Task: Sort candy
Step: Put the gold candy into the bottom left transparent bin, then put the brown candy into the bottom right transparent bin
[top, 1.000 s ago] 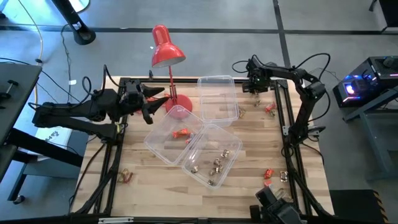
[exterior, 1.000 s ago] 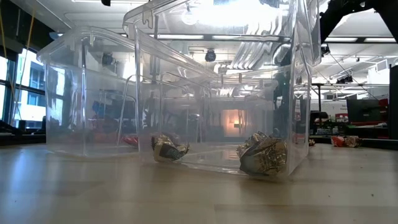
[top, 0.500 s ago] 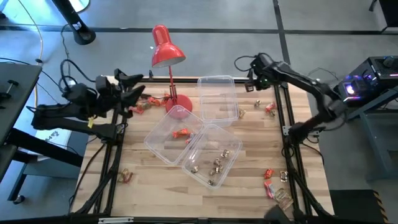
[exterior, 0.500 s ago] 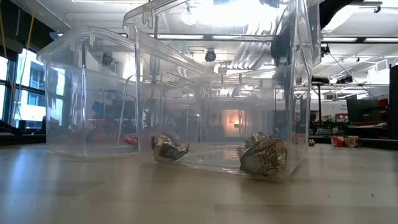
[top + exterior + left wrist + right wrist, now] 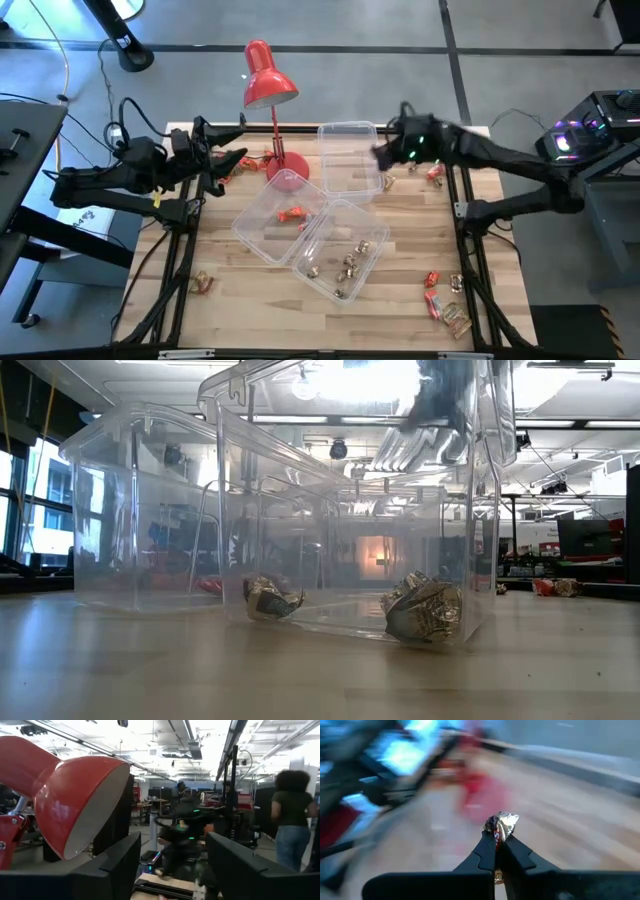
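The pale wooden counter (image 5: 250,290) fills the high view, framed by dark rails. Near its centre stand three clear plastic tubs: one upright at about 12 o'clock (image 5: 350,157), and two tilted ones side by side nearer the middle, the 9 o'clock tub (image 5: 272,222) holding a red-orange wrapped candy (image 5: 292,213) and the 5 o'clock tub (image 5: 340,250) holding several shiny gold-silver wrapped candies (image 5: 348,263). In the low view those foil sweets (image 5: 422,610) lie on the floor of the nearest tub. A red desk lamp (image 5: 268,80) stands at 11 o'clock, its round base touching the 9 o'clock tub. The left arm waits at 10 o'clock, its left claw (image 5: 228,165) spread wide and empty beside the lamp stem, high above a few loose candies (image 5: 225,174). The right arm reaches in from 2 o'clock, and the right claw (image 5: 385,155) hangs over the 3 o'clock wall of the upright tub; in its wrist view the right claw's fingers (image 5: 516,854) are pinched tight on a small shiny foil-wrapped candy (image 5: 501,825). More candies lie scattered: red-orange and gold ones at 2 o'clock (image 5: 433,173), a cluster at 4 o'clock (image 5: 440,290), and one at 7 o'clock (image 5: 202,284). A person in a dark top (image 5: 290,815) stands in the room beyond.
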